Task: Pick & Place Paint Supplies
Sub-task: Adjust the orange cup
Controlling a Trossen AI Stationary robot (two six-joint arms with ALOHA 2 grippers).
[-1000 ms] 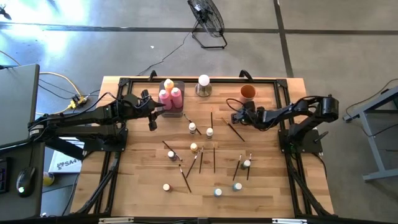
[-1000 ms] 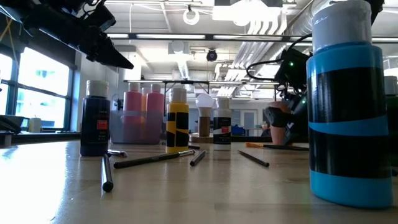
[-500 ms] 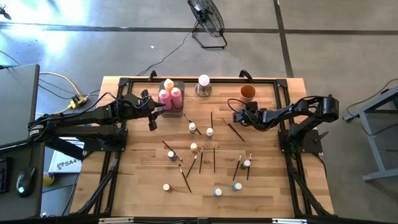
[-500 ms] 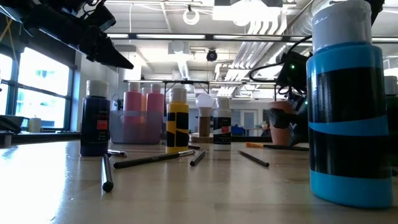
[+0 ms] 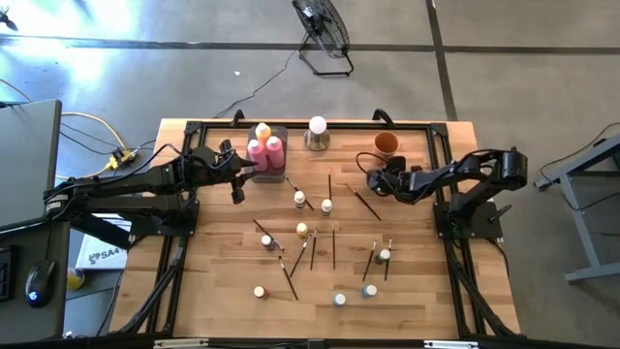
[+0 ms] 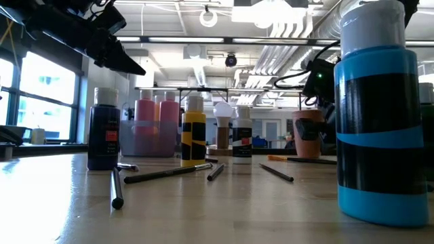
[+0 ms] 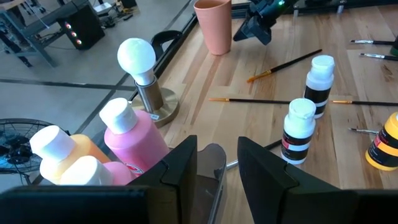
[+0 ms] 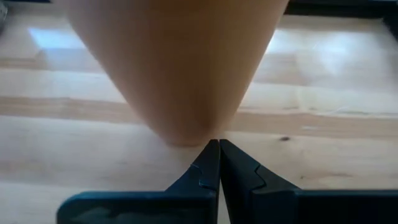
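Paint supplies: I see the small bottles (image 5: 303,230) and thin brushes (image 5: 333,244) scattered over the wooden table (image 5: 417,281), most of them in front of the white ball on its metal base (image 5: 317,130).
Big bottles: left of the ball, I count pink and yellow ones (image 5: 263,147) standing together in the grey tray (image 5: 282,131).
Left gripper (image 5: 235,184): I have it just left of the tray and well left of the ball; its fingers stand partly apart, holding nothing, with the tray's clear corner between them in the wrist view.
Near the ball: two white-capped bottles (image 5: 326,206) stand just in front of it, with a brush (image 5: 329,186) beside them.
Orange cup (image 5: 386,145): right of the ball, upright.
Right gripper (image 5: 373,178): right of the ball, close in front of the cup; I see its fingers (image 8: 211,163) pressed together, empty, tips pointing at the cup's base.
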